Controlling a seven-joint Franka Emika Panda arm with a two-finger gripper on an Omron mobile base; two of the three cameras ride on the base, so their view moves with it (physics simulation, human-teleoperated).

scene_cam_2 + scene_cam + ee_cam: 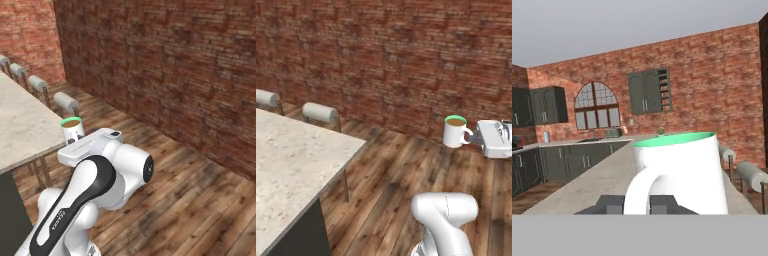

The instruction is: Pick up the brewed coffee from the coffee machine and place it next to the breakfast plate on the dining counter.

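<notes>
The white mug of brewed coffee hangs in the air over the wooden floor, upright, with a green rim and brown coffee inside. My gripper is shut on its handle from the side. In the hand view the mug sits close in front, its handle between the two dark fingertips. The dining counter of beige speckled stone lies to the left of the mug, and the mug is near the counter's corner, apart from it. The coffee machine and the breakfast plate are out of view.
Grey-backed bar stools line the counter's far edge, and more stools run along it in the right base view. A red brick wall stands behind. Dark kitchen cabinets lie beyond the counter's far end.
</notes>
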